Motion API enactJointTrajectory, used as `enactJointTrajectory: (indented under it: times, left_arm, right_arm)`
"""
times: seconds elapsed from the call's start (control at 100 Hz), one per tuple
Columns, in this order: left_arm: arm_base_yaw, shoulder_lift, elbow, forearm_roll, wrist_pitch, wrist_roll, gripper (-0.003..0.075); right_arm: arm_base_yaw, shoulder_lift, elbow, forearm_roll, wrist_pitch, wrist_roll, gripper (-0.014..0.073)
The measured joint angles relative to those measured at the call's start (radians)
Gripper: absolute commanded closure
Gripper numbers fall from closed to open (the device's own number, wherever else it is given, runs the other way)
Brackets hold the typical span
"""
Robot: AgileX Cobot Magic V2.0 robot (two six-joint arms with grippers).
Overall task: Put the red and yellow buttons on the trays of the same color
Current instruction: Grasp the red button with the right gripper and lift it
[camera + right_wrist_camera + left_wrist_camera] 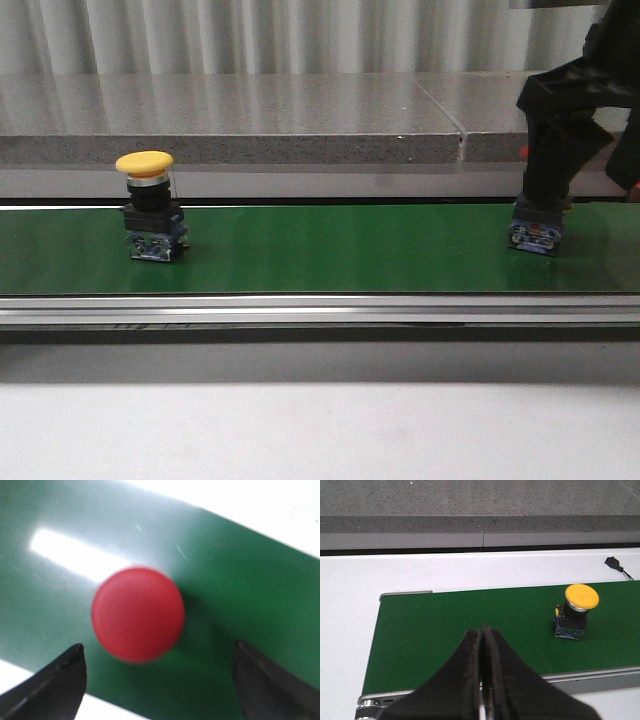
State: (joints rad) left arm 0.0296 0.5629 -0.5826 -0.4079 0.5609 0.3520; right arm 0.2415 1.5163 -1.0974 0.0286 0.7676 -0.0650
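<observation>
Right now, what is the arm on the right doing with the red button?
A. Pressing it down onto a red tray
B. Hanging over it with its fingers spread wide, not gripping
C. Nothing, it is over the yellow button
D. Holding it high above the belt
B: in the right wrist view the right gripper has its fingers wide apart, either side of the red button, which sits on the green belt.

yellow button [144, 162], red button [138, 613], green belt [340, 250]
</observation>
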Motion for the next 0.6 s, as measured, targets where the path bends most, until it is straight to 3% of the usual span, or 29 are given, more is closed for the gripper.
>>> enactJointTrajectory:
  times: [0.17,0.24,0.41,0.48,0.6]
  left_arm:
    - [0.0,0.0,0.0,0.0,0.0,0.0,0.074]
    - [0.0,0.0,0.0,0.0,0.0,0.0,0.074]
    - [0.0,0.0,0.0,0.0,0.0,0.0,0.074]
    - [0.0,0.0,0.0,0.0,0.0,0.0,0.074]
    - [0.0,0.0,0.0,0.0,0.0,0.0,0.074]
  right_arm:
    - [0.0,0.057,-0.055,0.002,-0.014,-0.004,0.0029]
    - [0.0,0.079,-0.07,0.002,-0.019,-0.004,0.0114]
    - [0.0,0.101,-0.075,0.002,0.002,-0.006,0.0429]
    - [0.0,0.101,-0.088,0.002,0.032,-0.008,0.0491]
    - [-0.012,0.101,-0.128,0.004,0.088,-0.008,0.0498]
